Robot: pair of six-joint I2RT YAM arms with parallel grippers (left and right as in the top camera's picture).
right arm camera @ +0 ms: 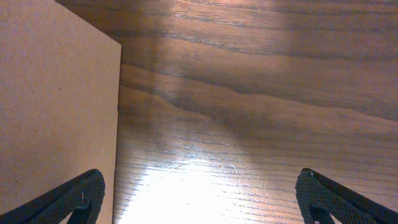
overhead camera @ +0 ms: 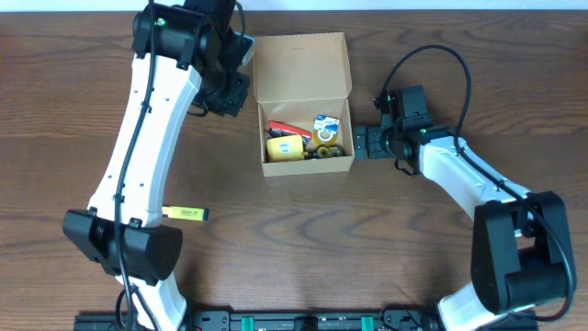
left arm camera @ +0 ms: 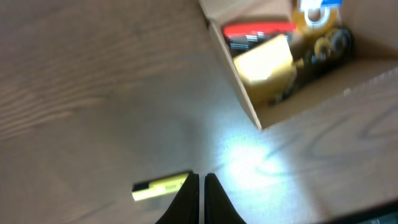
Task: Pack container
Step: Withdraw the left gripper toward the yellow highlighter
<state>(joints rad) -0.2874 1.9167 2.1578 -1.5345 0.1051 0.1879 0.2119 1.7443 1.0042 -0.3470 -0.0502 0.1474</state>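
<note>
A yellow marker [overhead camera: 186,213] is seen at 8 o'clock from the cardboard box [overhead camera: 301,64], which is set mid-table, lid open and stationery inside. The right gripper [overhead camera: 360,142] is spread wide at its 3 o'clock. The left gripper [left arm camera: 202,183] is closed empty at its 9 o'clock.

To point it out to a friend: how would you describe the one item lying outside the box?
Find the open cardboard box on the table. Below and left of it in the overhead view, beside the left arm, lies a small yellow stick. It alone rests on bare wood; the other items are in the box.
</note>
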